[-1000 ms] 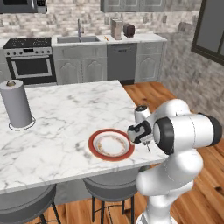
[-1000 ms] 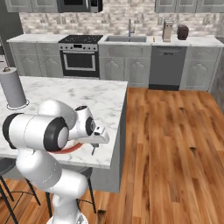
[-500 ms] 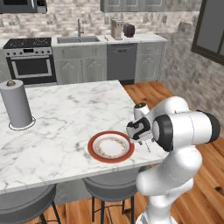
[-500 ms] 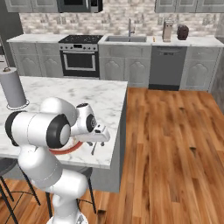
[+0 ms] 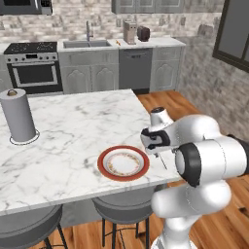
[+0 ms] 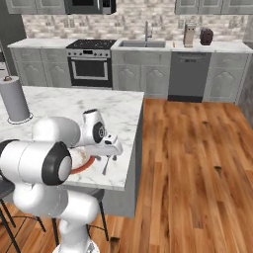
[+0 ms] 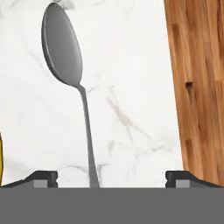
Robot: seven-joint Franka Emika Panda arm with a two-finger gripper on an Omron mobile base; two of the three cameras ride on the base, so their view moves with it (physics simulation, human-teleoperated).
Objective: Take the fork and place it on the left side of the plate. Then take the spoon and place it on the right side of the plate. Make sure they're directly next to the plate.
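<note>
marble counter (image 5: 73,141) bears the spoon (image 7: 70,78) beside the plate (image 5: 123,163), gripper (image 7: 111,177) spread wide.

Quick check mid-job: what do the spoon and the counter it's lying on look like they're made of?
Spoon: looks like metal, silver-grey with a smooth satin sheen and a soft highlight on the bowl. Counter: looks like polished marble, white with grey veins; in a rendered scene it could be an imitation.

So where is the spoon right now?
The spoon lies flat on the marble counter just right of the plate, near the counter's edge; in the hand view it sits between the open gripper's fingertips.
</note>
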